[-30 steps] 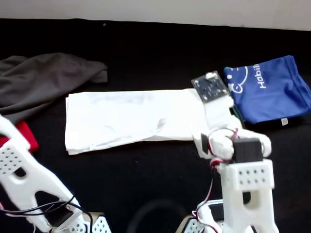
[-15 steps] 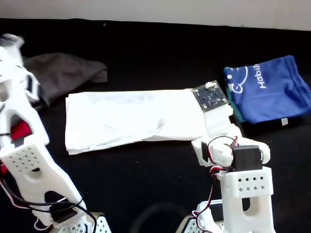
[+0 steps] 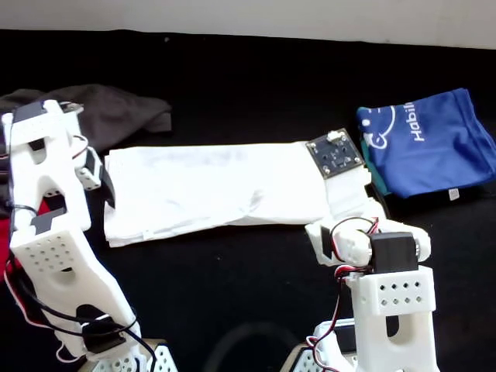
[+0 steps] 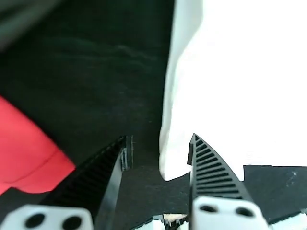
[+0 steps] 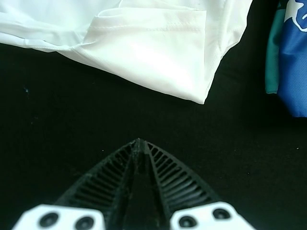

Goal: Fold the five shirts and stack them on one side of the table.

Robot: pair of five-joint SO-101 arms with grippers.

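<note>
Left gripper set at the end edge of the white shirt.

The left gripper [image 4: 160, 139] is hanging with its jaws spread, straddling the short edge of the white shirt [image 3: 209, 190]. The right gripper [image 5: 139, 142] is sitting pressed together over the bare table [image 3: 232, 77], near the shirt's opposite corner. The shirt is lying flat as a long folded strip between the grey shirt [image 3: 116, 112] and the blue shirt [image 3: 430, 143]. It is judged light, limp and layered, so the layers are likely to sag and slide apart when lifted. Pinching all of them together at the end corners is advisable.
</note>
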